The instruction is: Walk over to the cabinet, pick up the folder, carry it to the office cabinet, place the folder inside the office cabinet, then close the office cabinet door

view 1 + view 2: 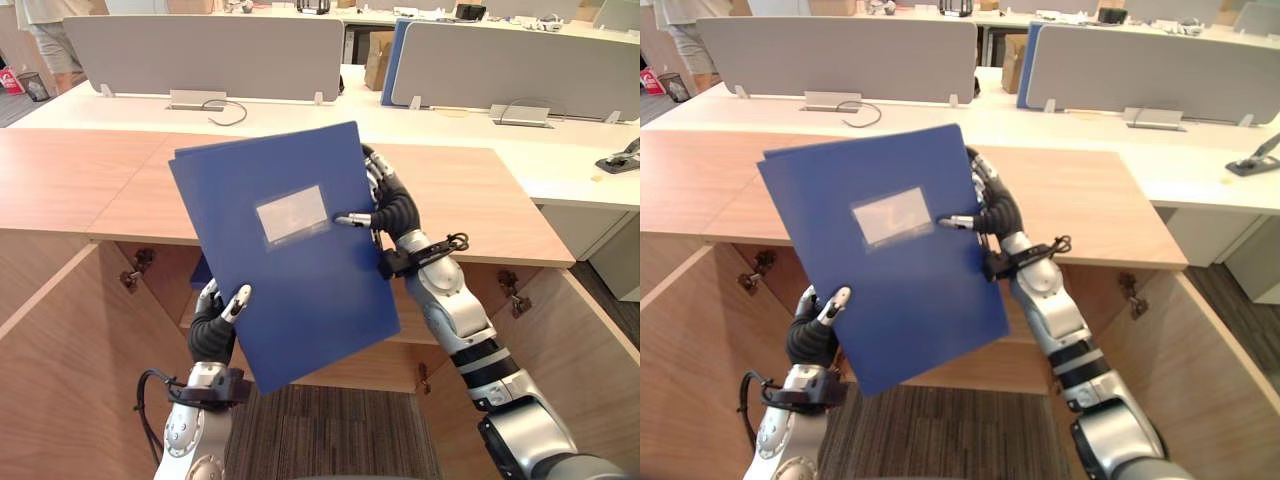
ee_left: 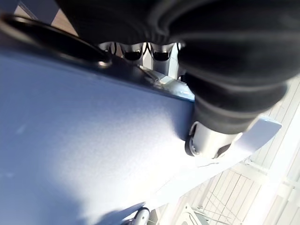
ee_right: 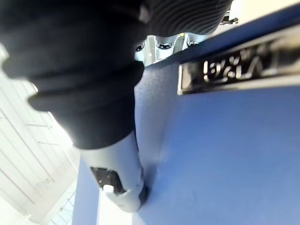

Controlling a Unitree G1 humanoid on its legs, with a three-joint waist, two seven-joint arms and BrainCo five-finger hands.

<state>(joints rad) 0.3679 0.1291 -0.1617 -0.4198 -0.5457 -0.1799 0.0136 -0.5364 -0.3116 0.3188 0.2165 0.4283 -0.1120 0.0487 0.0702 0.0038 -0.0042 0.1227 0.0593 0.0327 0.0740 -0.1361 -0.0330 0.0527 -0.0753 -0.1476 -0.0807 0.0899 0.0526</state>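
Holding the blue folder (image 1: 290,300) tilted before the open office cabinet (image 1: 470,190), the left hand (image 1: 212,335) is pinching it, fingers (image 1: 378,178) curled behind, and the right hand is open around its edge.

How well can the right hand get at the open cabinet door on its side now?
Probably not yet. The right hand is open around the blue folder at its edge and the left hand holds its lower corner, so both are busy. The door itself stands open with nothing in front of it.
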